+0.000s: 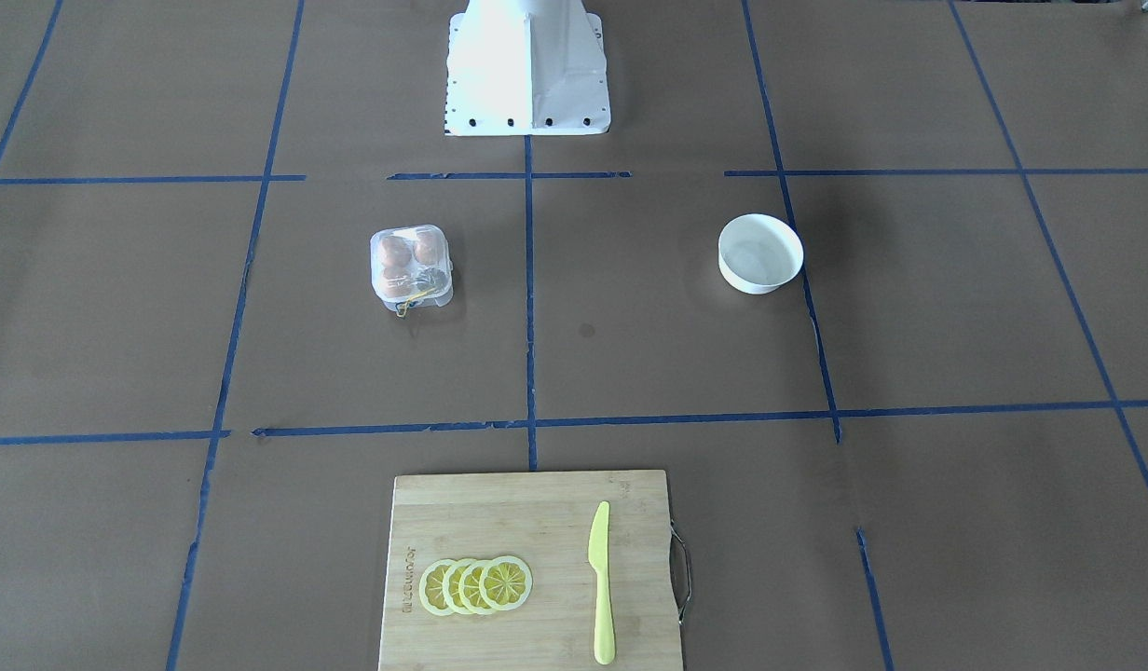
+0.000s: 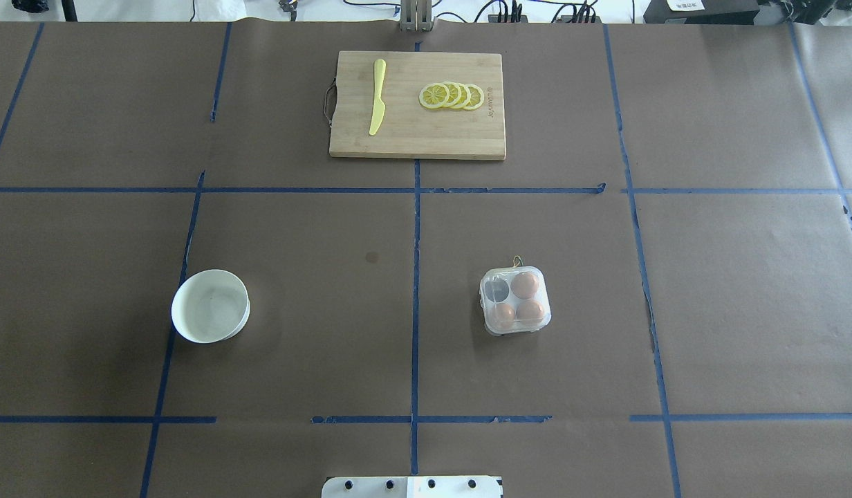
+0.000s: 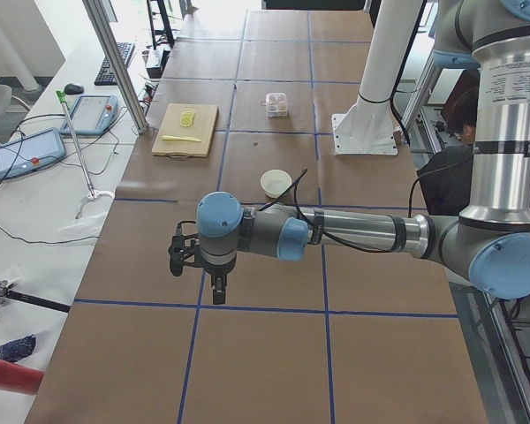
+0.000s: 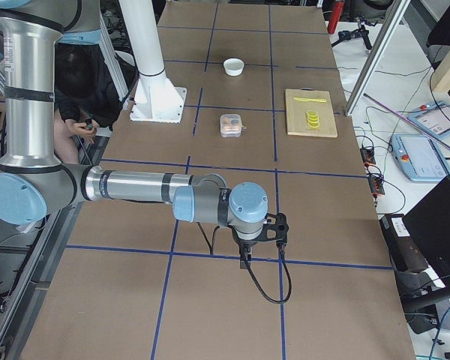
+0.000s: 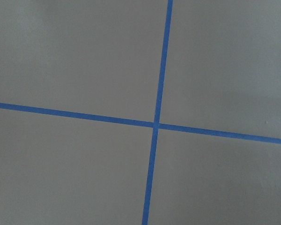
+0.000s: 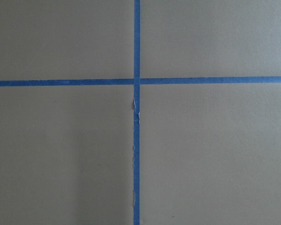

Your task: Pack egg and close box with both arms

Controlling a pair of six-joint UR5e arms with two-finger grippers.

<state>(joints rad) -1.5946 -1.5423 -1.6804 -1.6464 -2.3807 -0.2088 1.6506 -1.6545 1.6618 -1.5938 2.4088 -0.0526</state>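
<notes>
The box [image 2: 516, 330] is a small clear carton on the robot's right half of the table, and its lid looks shut. Three tan-brown eggs show through it; one egg [image 2: 525, 283] is in the far right cell, and the far left cell looks dark. The box also shows in the front view [image 1: 439, 296]. Both arms are outside the overhead and front views. The left gripper [image 3: 184, 254] hangs over bare table far from the box; I cannot tell if it is open. The right gripper [image 4: 278, 226] does likewise at the other end.
A white bowl [image 2: 210, 306] stands empty on the robot's left half. A wooden cutting board [image 2: 412, 131] at the far edge carries a yellow knife [image 2: 377, 97] and lemon slices [image 2: 452, 96]. The white pedestal [image 1: 527, 75] is at the near edge. Both wrist views show only brown paper and blue tape.
</notes>
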